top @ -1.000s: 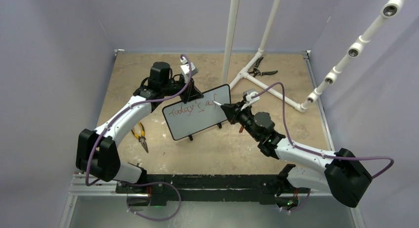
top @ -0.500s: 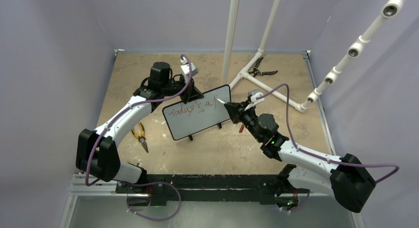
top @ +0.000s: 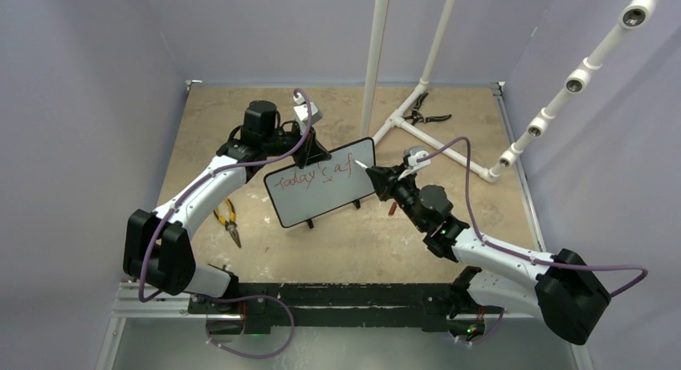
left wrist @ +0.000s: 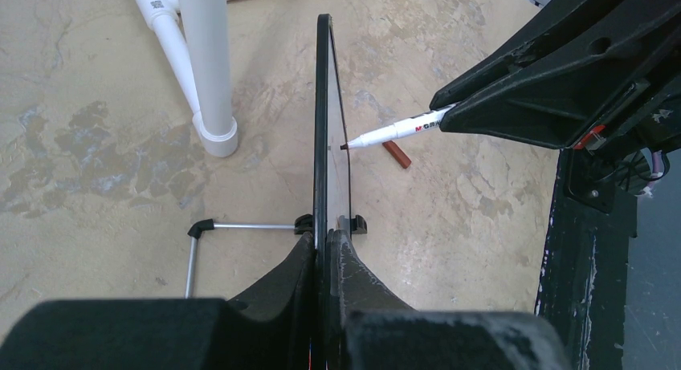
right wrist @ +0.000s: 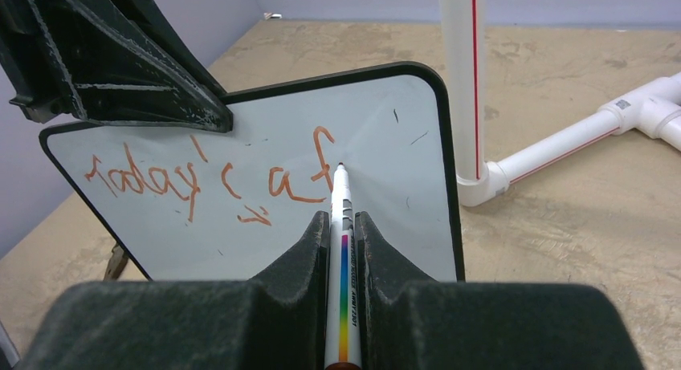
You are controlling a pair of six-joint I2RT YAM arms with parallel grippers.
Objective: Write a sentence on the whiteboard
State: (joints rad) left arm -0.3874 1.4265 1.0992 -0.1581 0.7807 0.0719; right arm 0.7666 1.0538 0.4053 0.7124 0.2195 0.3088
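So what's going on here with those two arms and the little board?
Two robot arms are writing on a small whiteboard. The left arm's fingers clamp its edge and hold it upright; the right arm's fingers grip a marker, its tip at the board just right of the last letter. The red sentence reads "Today's a f" so far.

Red sentence (right wrist: 189, 189), black-framed white whiteboard (right wrist: 377, 145)
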